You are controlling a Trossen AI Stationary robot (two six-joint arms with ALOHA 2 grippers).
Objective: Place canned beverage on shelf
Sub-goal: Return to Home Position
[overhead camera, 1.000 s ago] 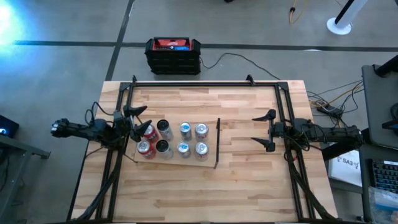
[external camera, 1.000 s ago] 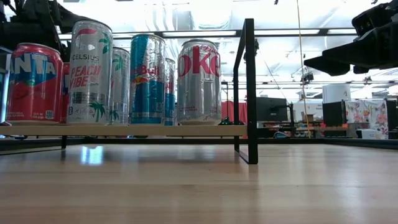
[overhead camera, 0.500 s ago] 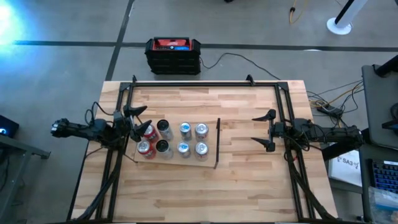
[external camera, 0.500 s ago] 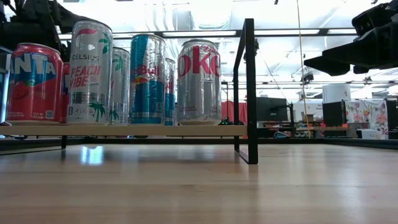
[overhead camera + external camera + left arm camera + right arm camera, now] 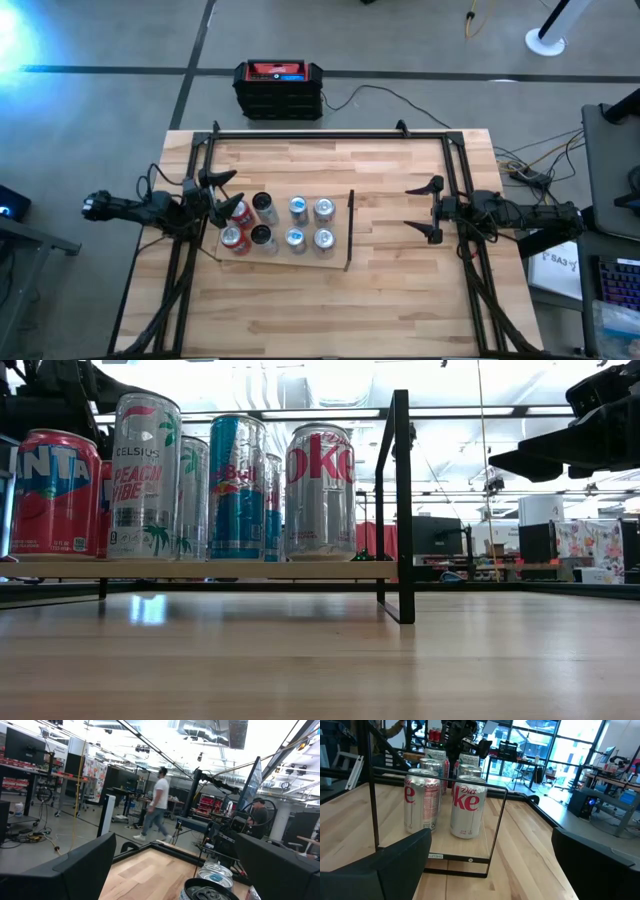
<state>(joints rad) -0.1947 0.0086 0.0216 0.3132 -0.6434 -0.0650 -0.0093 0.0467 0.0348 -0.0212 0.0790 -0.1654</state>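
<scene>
The shelf [image 5: 338,228] is a pale board lying left of the table's middle, with a thin black upright bar [image 5: 349,230] on its right short edge. Several cans [image 5: 296,222] stand upright on it in two rows: red ones at the left, dark-topped ones beside them, silver ones at the right. In the low view the cans [image 5: 235,488] rest on the board [image 5: 200,568]. My left gripper [image 5: 222,195] is open at the shelf's left end, over the red cans, with can tops [image 5: 212,887] below its fingers. My right gripper [image 5: 425,212] is open at the table's right, facing the Diet Coke cans [image 5: 468,805] through the bar.
A black frame [image 5: 330,134] runs along the table's far, left and right sides. A black and red box [image 5: 278,88] sits on the floor beyond the far edge. Bare tabletop [image 5: 385,245] lies between the shelf's bar and my right gripper. A person [image 5: 159,802] walks in the room behind.
</scene>
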